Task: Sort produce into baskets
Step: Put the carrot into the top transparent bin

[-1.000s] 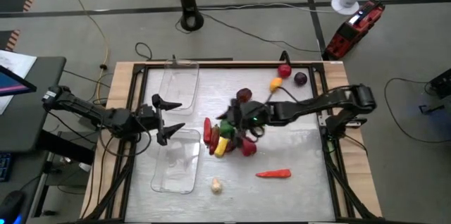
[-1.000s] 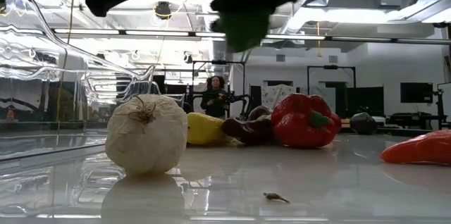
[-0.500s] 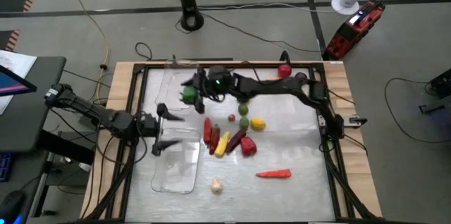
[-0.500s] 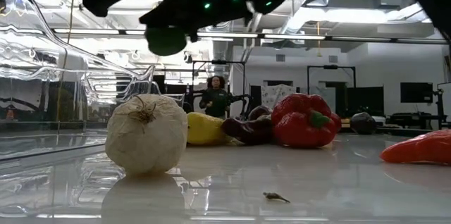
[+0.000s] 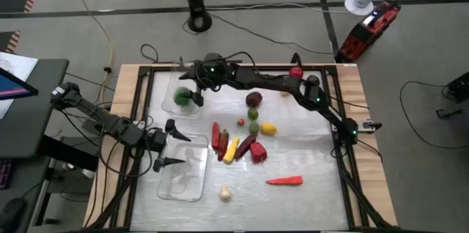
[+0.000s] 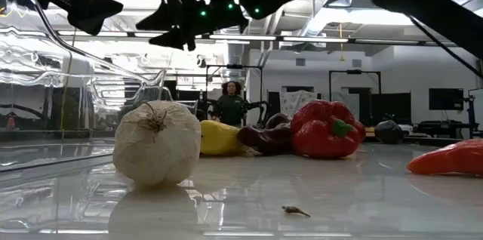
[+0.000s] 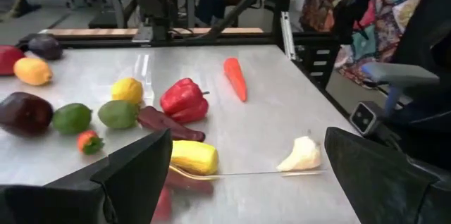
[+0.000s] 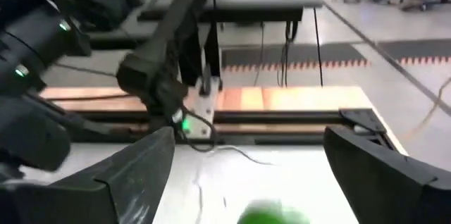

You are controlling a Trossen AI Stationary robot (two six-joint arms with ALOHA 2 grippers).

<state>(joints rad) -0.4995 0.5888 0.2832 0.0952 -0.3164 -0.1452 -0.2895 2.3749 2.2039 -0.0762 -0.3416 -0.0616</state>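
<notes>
So far only a green fruit point(image 5: 180, 97) lies in the upper-left basket point(image 5: 192, 79), beneath the open right hand point(image 5: 196, 86); the lower basket point(image 5: 176, 189) is empty under the open left hand point(image 5: 170, 145), other produce point(image 5: 238, 141) mid-counter.

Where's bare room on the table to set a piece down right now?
Free: the near tray, empty under the left end effector, and bare table between the carrot and garlic. Crowded: the cluster around the red pepper. The far tray holds one green piece.

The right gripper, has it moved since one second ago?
Yes. The right gripper went from the produce pile at table centre to above the far basket, where a green piece now lies.
</notes>
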